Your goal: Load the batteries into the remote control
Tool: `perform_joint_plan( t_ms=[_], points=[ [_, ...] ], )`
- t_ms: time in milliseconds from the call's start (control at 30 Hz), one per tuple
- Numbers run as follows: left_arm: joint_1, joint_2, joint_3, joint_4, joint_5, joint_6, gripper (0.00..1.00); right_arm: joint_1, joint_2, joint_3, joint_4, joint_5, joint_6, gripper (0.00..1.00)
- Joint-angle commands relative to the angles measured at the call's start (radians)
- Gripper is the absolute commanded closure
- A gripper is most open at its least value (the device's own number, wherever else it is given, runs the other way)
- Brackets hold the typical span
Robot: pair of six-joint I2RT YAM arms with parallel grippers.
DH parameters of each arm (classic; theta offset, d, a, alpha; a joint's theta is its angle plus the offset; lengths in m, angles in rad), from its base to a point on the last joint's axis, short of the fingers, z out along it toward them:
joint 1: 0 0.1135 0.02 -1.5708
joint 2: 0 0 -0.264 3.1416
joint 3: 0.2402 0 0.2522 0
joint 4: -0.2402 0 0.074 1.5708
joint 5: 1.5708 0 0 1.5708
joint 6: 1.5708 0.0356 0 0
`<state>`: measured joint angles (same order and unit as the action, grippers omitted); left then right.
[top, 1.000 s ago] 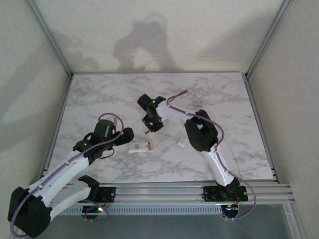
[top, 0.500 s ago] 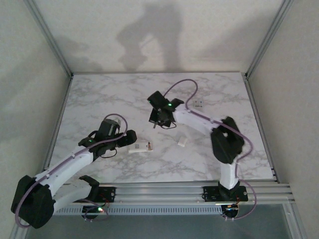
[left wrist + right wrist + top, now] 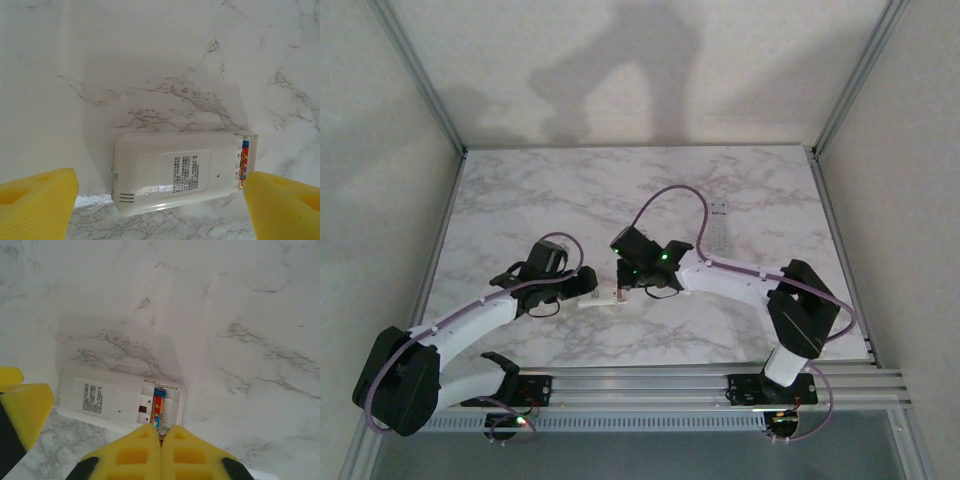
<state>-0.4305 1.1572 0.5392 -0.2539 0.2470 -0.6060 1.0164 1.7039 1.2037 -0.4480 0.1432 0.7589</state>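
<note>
White plastic remote control (image 3: 170,170) is lying back-up on the marble table (image 3: 150,60), between the widely spread yellow fingers of the left gripper (image 3: 160,202). Its printed label (image 3: 186,173) is showing text too small to read. The right wrist view is showing the open bay more fully: one battery (image 3: 158,407) is sitting inside, and the right gripper (image 3: 161,436) is pressing its fingers together on a second battery (image 3: 161,430), whose dark tip is barely visible.

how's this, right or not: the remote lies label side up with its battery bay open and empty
Not empty: the right wrist view shows one battery seated in the bay. The remote does lie label side up.
</note>
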Motion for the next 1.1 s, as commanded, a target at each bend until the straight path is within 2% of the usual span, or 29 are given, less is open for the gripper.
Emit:
perform_joint_plan(
  t_ms=[0,367,567,767,1067],
  points=[
    [-0.009,0.013,-0.024,0.027,0.020,-0.005,0.19,0.027,0.055,-0.004,0.052,0.079,0.023,1.00],
    [-0.013,0.072,-0.057,0.062,0.045,-0.012,0.39,0.032,0.151,0.022,0.078,0.111,0.046,1.00],
    [-0.022,0.109,-0.062,0.078,0.048,-0.023,0.43,0.033,0.178,0.019,0.076,0.081,0.083,1.00],
    [-0.030,0.131,-0.064,0.088,0.048,-0.035,0.53,0.033,0.183,0.004,0.076,0.068,0.102,0.99],
    [-0.039,0.135,-0.077,0.111,0.051,-0.052,0.60,0.033,0.239,0.068,-0.027,-0.020,0.169,0.96]
  ],
)
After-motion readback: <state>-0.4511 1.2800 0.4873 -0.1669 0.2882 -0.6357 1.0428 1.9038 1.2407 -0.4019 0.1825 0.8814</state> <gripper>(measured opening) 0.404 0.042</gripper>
